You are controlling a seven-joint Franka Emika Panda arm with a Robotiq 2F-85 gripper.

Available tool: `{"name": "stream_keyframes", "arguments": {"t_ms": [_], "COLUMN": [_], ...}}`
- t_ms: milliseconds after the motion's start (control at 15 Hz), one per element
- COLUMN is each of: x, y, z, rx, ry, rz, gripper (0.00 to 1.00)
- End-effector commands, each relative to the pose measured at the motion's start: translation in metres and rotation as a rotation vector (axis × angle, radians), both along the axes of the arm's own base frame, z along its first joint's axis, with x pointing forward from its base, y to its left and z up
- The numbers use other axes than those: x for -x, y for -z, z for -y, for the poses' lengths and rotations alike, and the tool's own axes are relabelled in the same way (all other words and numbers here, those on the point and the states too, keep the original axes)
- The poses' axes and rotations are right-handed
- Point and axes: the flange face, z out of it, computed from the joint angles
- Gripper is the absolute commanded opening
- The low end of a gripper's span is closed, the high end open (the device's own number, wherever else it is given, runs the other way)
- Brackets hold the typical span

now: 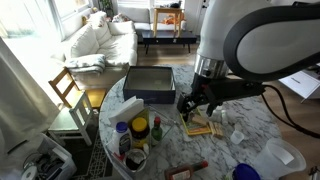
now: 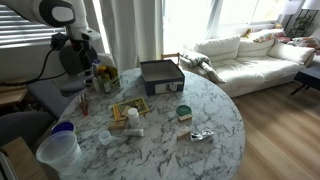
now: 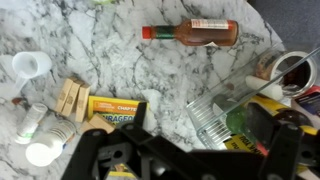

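Our gripper (image 1: 197, 104) hangs empty, jaws wide, well above the yellow book (image 3: 115, 108), which lies flat on the marble table (image 3: 110, 40) beside wooden blocks (image 3: 72, 98). Nothing's lifted yet, we judge. Further out, a sauce bottle (image 3: 190, 32) lies sideways and the small white cup (image 3: 30, 65) looks empty. What's in the bowl (image 3: 290, 70), we can't tell.

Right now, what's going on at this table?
The robot arm's claw hangs open and empty above the round marble table. Nearest it lie a yellow book and some wooden blocks. A hot sauce bottle lies on its side farther off, and a dark box sits near the table's edge.
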Motion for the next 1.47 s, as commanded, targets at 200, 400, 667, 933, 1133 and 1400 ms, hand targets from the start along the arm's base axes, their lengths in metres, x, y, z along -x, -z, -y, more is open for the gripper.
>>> {"name": "stream_keyframes", "arguments": {"t_ms": [200, 400, 667, 933, 1133, 1400], "x": [0.008, 0.020, 0.033, 0.035, 0.037, 0.037], "y": [0.087, 0.125, 0.162, 0.170, 0.179, 0.179], "z": [0.043, 0.054, 0.061, 0.058, 0.056, 0.056], "rx": [0.057, 0.064, 0.030, 0.011, -0.009, -0.010], "ry": [0.299, 0.440, 0.620, 0.667, 0.714, 0.723], "rz": [-0.196, -0.294, -0.411, -0.453, -0.487, -0.489], "gripper": [1.00, 1.00, 1.00, 1.00, 1.00, 1.00]}}
